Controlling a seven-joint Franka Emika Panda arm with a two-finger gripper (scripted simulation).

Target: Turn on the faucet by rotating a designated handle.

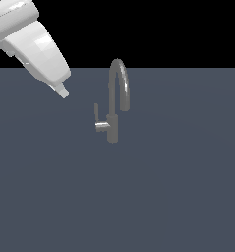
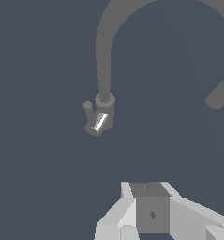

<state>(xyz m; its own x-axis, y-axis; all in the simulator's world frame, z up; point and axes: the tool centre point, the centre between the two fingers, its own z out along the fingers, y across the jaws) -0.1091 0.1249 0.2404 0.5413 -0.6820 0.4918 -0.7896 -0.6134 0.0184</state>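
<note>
The grey faucet [image 1: 112, 129] stands upright on the floor in the middle of the exterior view, its arched spout [image 1: 120, 74] curving down toward that view's right. The handle [image 1: 96, 115] is a thin lever pointing up from a short stub [image 1: 103, 126] on the body's left side. My gripper [image 1: 64, 92] hangs above and well to the left of the handle, touching nothing. The wrist view looks down on the faucet [image 2: 105, 108], its handle [image 2: 88, 112] and the shiny stub [image 2: 99, 123]. There my gripper [image 2: 148, 190] appears shut, with no gap between its fingers and nothing held.
The faucet stands alone on a flat dark blue-grey floor [image 1: 178, 197]. The white arm [image 1: 33, 42] fills the upper left corner of the exterior view. A black background lies behind the floor's far edge.
</note>
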